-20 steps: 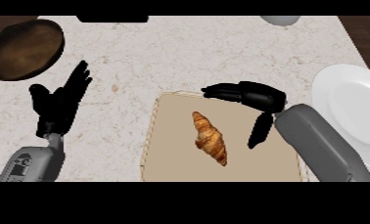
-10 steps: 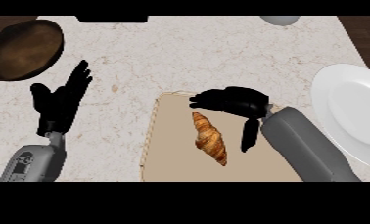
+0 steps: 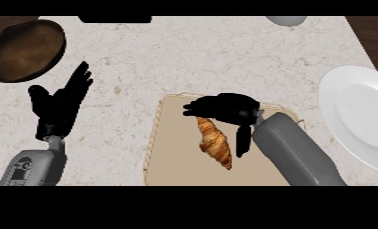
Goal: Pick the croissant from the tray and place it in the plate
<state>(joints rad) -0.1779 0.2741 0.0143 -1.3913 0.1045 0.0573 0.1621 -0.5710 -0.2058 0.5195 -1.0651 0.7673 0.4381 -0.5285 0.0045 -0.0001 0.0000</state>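
Note:
A golden-brown croissant (image 3: 214, 143) lies lengthwise on the beige tray (image 3: 173, 148) near the counter's front edge. My right hand (image 3: 225, 107) hovers over the croissant's far end, fingers spread leftward and its thumb (image 3: 243, 140) hanging down beside the croissant's right flank; nothing is gripped. The white plate (image 3: 354, 108) sits at the right edge, partly cut off. My left hand (image 3: 59, 104) rests open on the left, fingers up.
A dark brown wooden bowl (image 3: 28, 50) sits at the far left. A grey rounded object (image 3: 286, 20) and a black item (image 3: 114, 19) stand along the counter's back edge. Speckled counter lies between tray and plate.
My right hand has slid leftward from the tray's right rim to above the croissant's far end. The croissant and left hand have not moved.

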